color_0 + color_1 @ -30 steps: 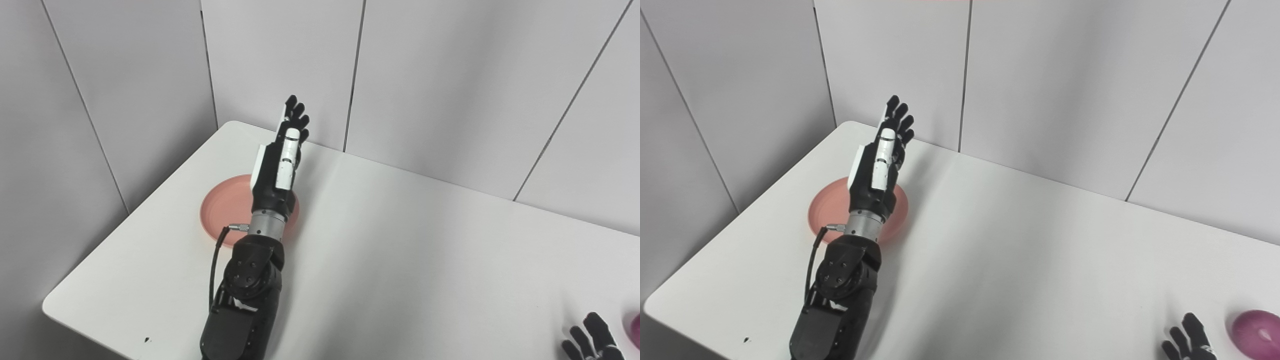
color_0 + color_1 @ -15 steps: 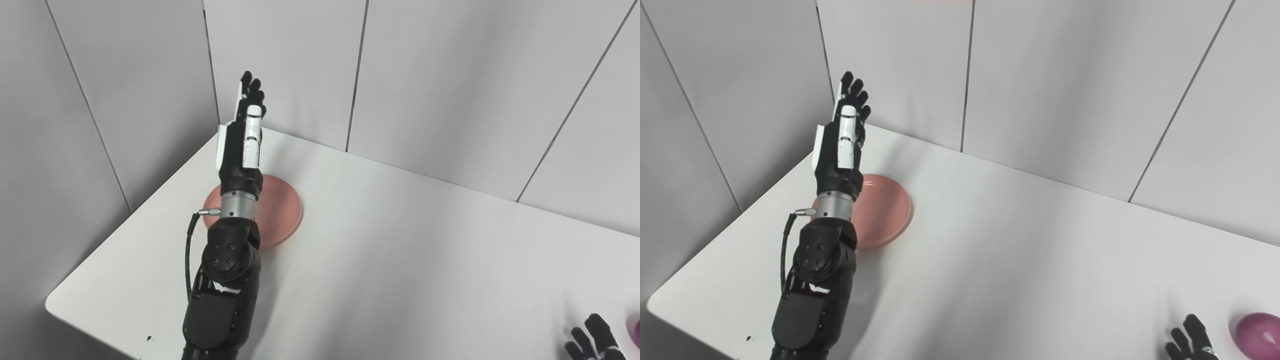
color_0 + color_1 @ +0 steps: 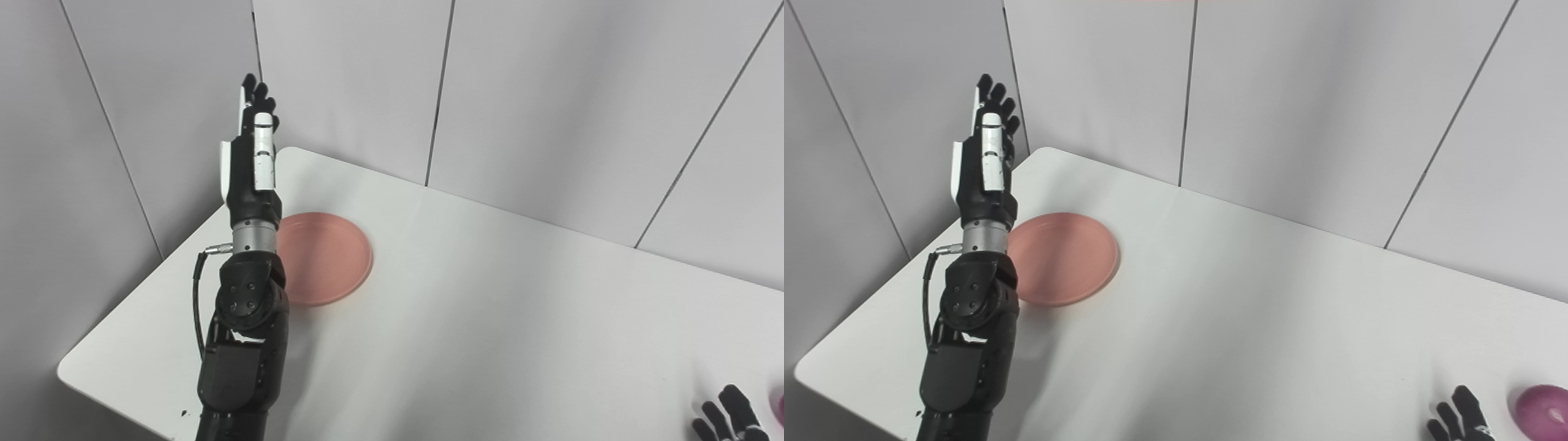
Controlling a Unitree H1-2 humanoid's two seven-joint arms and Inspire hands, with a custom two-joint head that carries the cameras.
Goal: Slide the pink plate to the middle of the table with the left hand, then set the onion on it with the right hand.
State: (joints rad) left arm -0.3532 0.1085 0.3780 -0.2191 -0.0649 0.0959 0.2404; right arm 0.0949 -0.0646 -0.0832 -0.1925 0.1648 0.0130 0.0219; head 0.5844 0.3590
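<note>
— Plate position first: where does the pink plate (image 3: 1062, 257) sit, and why does that matter?

— It lies flat on the desk (image 3: 1249, 318), close to the far left corner and well short of the middle. Judging by the task, the slide has not been done.

— And the left robot hand (image 3: 983, 162)?

— It stands raised at the plate's left edge, released, fingers (image 3: 995, 101) straight, together and pointing up, holding nothing. I cannot tell whether the wrist touches the rim; the forearm covers that side of the plate. The edge-on, blade-like pose beside the plate looks to me like a setup for pushing it sideways toward the middle rather than for gripping it.

— Where is the onion (image 3: 1542, 411)?

— Far to the right of the plate, at the near right edge of the desk, partly cut off by the frame. It rests on the surface, untouched.

— The right robot hand (image 3: 1461, 422)?

— Just left of the onion, apart from it. Only spread fingertips show, empty and unclenched; it seems parked there to wait its turn.
</note>
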